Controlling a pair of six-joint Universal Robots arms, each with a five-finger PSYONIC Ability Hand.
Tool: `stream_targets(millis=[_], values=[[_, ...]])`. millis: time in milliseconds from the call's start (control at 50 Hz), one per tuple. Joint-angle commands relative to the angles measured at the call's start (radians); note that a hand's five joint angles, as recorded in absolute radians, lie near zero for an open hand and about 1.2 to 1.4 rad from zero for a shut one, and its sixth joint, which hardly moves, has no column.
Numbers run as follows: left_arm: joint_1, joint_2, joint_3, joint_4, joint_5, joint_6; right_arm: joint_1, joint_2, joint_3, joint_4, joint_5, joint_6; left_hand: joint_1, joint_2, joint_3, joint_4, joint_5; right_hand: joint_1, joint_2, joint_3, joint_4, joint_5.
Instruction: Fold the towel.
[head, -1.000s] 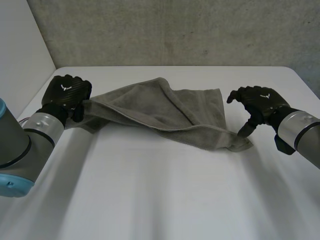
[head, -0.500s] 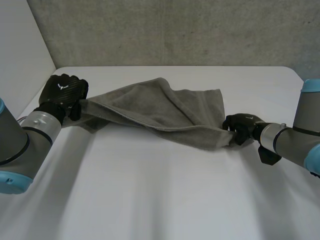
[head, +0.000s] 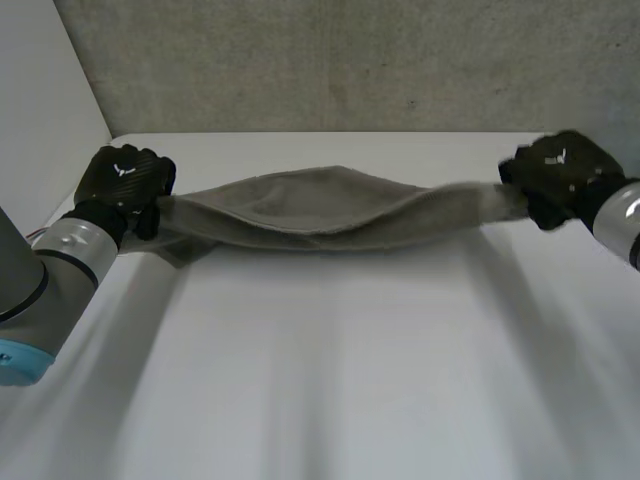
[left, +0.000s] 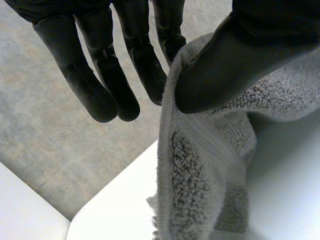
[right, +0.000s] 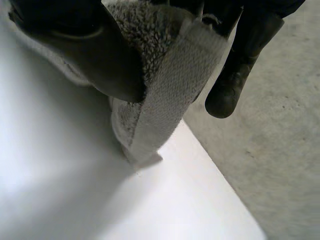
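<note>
A grey towel (head: 320, 208) hangs stretched between my two hands above the white table (head: 320, 380), sagging in the middle. My left hand (head: 125, 183) is shut on the towel's left end; its thumb (left: 225, 65) pinches the towel's hem (left: 200, 165) against the fingers (left: 110, 75). My right hand (head: 560, 175) is shut on the towel's right end, raised near the table's far right. Its thumb (right: 100, 55) presses the banded corner of the towel (right: 165, 85) against the fingers (right: 235, 80).
A grey concrete wall (head: 330, 60) stands behind the table's far edge. A white panel (head: 40, 110) closes the left side. The table's near half lies bare in front of the towel.
My right hand came down open onto the towel's right corner, shut on it, then lifted it up and to the right, pulling the towel taut. My left hand kept its grip.
</note>
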Motion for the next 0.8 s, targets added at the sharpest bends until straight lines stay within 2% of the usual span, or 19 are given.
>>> stream_targets(millis=[20,80,180,300,440,560,660,800], values=[[0.017,0.046,-0.025,-0.176,0.107,0.152,-0.028,-0.107,0.151,0.022,0.048,-0.42,-0.069,-0.125,-0.153,-0.13,-0.269,0.056,0.072,0.057,0.053,0.056],[0.034,0.072,-0.028,-0.239,0.124,0.215,-0.047,-0.158,0.17,0.011,0.046,-0.431,-0.069,-0.125,-0.153,-0.13,-0.269,0.056,0.072,0.057,0.053,0.056],[0.05,0.124,-0.028,-0.276,0.127,0.257,-0.117,-0.206,0.175,0.0,0.045,-0.425,-0.069,-0.125,-0.153,-0.13,-0.269,0.056,0.072,0.057,0.053,0.056],[0.066,0.167,-0.025,-0.274,0.128,0.254,-0.147,-0.235,0.168,-0.05,0.053,-0.343,-0.069,-0.125,-0.153,-0.13,-0.269,0.056,0.072,0.057,0.053,0.056],[0.037,0.149,-0.031,-0.273,0.124,0.248,-0.137,-0.224,0.179,-0.039,0.051,-0.29,-0.069,-0.125,-0.153,-0.13,-0.269,0.056,0.072,0.057,0.053,0.056],[-0.012,0.022,-0.016,-0.268,0.119,0.251,-0.09,-0.126,0.176,-0.03,0.06,-0.281,-0.069,-0.125,-0.153,-0.13,-0.269,0.056,0.072,0.057,0.053,0.056],[-0.015,-0.087,0.044,-0.24,0.113,0.251,-0.053,-0.057,0.159,-0.01,0.076,-0.283,-0.069,-0.125,-0.153,-0.13,-0.269,0.056,0.072,0.057,0.053,0.056],[-0.028,-0.224,0.176,-0.23,0.112,0.249,-0.032,0.108,0.054,0.025,0.138,-0.232,-0.069,-0.125,-0.153,-0.13,-0.269,0.056,0.072,0.057,0.053,0.056]])
